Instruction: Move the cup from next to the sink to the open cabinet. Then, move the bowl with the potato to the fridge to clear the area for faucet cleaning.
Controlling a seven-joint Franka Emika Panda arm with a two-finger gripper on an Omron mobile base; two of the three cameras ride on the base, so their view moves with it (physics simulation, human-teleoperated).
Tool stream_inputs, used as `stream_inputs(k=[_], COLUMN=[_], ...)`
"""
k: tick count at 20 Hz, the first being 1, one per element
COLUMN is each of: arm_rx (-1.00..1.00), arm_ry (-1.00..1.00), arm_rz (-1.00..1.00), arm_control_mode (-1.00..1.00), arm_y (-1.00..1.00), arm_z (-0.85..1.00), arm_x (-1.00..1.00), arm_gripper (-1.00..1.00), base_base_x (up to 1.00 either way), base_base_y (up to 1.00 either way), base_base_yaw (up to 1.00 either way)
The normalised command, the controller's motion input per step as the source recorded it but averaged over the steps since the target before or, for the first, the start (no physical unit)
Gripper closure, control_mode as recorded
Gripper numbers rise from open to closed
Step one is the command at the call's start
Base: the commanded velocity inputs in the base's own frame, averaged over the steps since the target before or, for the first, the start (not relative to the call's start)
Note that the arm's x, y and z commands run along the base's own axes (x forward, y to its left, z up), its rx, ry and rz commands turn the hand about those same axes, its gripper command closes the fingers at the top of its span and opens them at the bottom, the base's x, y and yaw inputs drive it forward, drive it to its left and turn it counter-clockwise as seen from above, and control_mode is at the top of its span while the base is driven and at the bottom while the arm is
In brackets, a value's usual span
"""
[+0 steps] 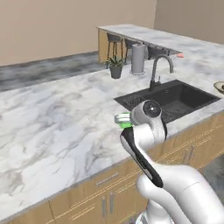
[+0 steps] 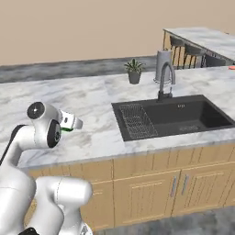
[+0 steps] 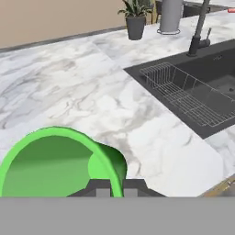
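- Nearest in hand view: bright green cup (image 3: 59,163), smooth, round-mouthed, its wall clenched between the jaws of the gripper (image 3: 116,189), lifted above white grey-veined marble countertop (image 3: 69,87).
- Bare marble just right of the cup.
- Further right, the sink (image 3: 202,87): dark rectangular basin, wire grid rack (image 3: 183,94) inside.
- Behind it, arched dark faucet (image 3: 199,27), potted plant (image 3: 134,17), grey upright cylinder (image 3: 170,16).
- No readable writing.

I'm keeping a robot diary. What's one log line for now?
gripper: shut on cup rim | cup: green, left of sink | step: cup to cabinet, not done
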Motion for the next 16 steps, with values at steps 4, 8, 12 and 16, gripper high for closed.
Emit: stream_inputs(k=[4, 8, 12, 16], arm_rx=[0.00, 0.00, 0.00, 0.00], arm_ry=[0.00, 0.00, 0.00, 0.00], arm_rz=[0.00, 0.00, 0.00, 0.00], arm_control_mode=[1.00, 1.00, 1.00, 1.00], arm_y=[0.00, 0.00, 0.00, 0.00], arm_z=[0.00, 0.00, 0.00, 0.00], arm_x=[0.00, 0.00, 0.00, 0.00], arm_gripper=[1.00, 1.00, 1.00, 1.00], base_base_x=[-0.08, 0.00, 0.00, 0.00], base_base_y=[0.03, 0.00, 0.00, 0.00], base_base_yaw=[-1.00, -1.00, -1.00, -1.00])
